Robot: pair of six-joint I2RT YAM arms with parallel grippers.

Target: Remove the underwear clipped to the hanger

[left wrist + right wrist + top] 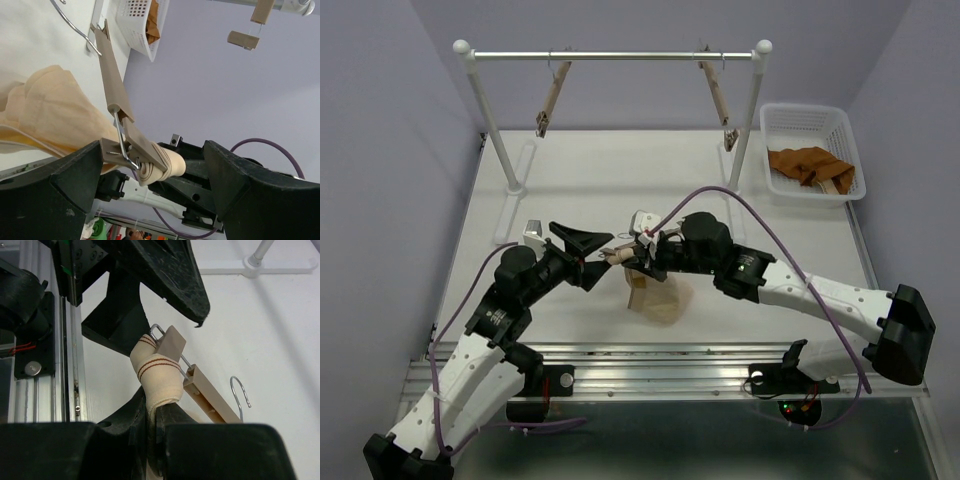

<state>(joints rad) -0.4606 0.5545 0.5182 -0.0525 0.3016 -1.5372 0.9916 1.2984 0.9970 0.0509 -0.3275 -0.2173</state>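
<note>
The beige underwear (658, 296) hangs off a tan clip hanger (620, 255) held above the table's middle. My right gripper (642, 258) is shut on its striped waistband (159, 374), just below the hanger's clip (171, 343). My left gripper (600, 258) is open, its fingers (75, 182) spread either side of that clip (131, 147); the clip lies against the left finger, with a wide gap to the right one. The cloth (55, 115) bunches below the hanger bar (112, 80). The rust-orange underwear (808, 164) lies in the white basket (832, 120).
A white clothes rack (610, 56) stands at the back with two empty tan clip hangers (553, 100) (717, 95) on it. The basket sits at the back right. An aluminium rail (660, 365) runs along the near edge.
</note>
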